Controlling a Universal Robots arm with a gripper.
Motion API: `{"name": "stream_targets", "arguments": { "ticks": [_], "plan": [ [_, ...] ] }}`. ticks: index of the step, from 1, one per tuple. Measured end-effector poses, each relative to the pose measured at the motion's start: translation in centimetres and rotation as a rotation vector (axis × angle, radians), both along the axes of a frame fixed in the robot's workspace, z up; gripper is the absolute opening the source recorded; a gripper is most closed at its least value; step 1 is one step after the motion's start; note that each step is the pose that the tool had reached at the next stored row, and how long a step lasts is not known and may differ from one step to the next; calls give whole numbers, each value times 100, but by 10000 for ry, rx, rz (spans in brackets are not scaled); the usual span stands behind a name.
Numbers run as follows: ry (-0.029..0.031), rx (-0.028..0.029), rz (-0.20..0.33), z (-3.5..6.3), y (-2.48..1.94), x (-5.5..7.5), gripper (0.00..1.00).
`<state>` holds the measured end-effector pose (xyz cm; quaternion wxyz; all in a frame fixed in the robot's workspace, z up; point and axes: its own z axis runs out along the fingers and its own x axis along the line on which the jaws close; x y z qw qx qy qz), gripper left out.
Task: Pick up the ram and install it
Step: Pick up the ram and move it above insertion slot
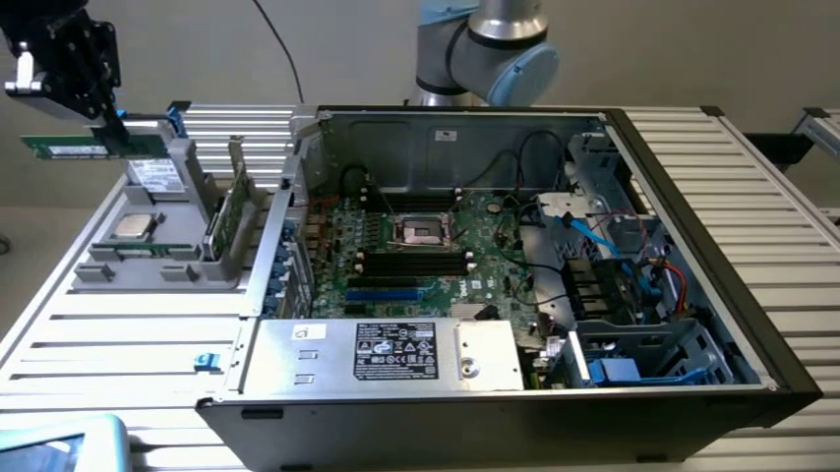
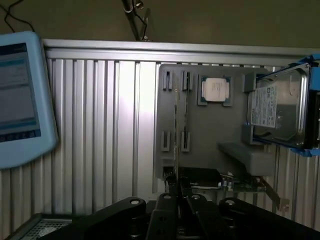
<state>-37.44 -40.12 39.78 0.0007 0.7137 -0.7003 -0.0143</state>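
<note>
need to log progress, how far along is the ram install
Done: the ram is picked up, clear of the grey tray. In hand: the gripper holds it above the tray. Left: the black motherboard slots look empty, so it is not installed.

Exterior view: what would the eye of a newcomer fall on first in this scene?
The big open computer case takes the middle, with its green motherboard laid bare inside. At the exterior view's upper left, the pincer holds the ram in the air over the grey holder tray, where a silver processor chip lies.
</note>
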Motion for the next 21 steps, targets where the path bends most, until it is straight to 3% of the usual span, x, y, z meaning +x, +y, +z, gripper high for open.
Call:
{"name": "stream_targets", "arguments": {
  "ticks": [9,21],
  "plan": [
    [2,7,-2,175,0,409,13],
    [3,11,-2,222,0,952,13]
  ]
}}
